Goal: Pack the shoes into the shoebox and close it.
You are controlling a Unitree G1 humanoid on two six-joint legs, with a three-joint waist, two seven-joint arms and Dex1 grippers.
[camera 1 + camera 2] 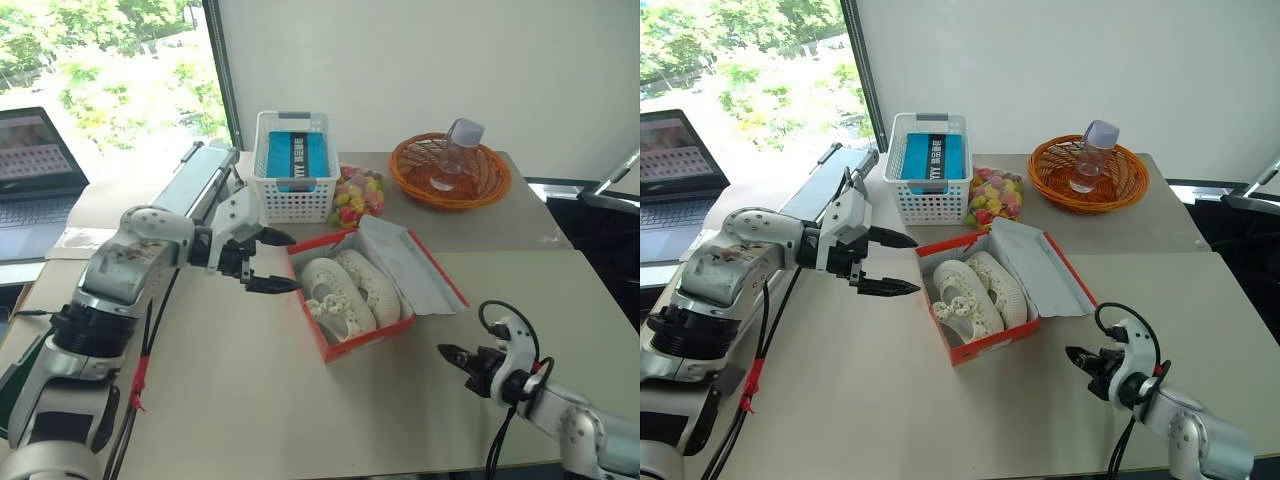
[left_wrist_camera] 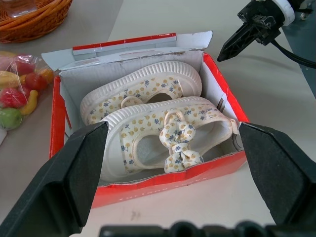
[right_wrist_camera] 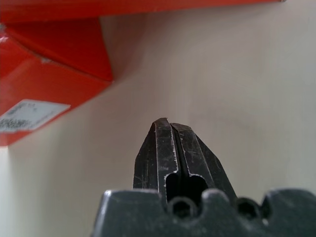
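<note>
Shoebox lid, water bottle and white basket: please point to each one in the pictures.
shoebox lid (image 1: 418, 268), left eye view, pale inside face of the open lid.
water bottle (image 1: 455, 155), left eye view, clear body of the bottle.
white basket (image 1: 932, 205), right eye view, front lattice wall.

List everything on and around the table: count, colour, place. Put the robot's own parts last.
shoes: two, cream-white with a small floral print, side by side inside the shoebox.
shoebox: one, red-orange, mid-table, lid open toward the far right.
basket: one, white lattice, behind the shoebox, holding a blue box.
sweets bag: one, multicoloured, right of the white basket.
wicker basket: one, orange, far right, holding a clear bottle.
laptop: one, dark, at the far left.
table: one, beige.
left gripper: black fingers open, beside the shoebox's left.
right gripper: black fingers shut, low over the table, right of the shoebox.
</note>
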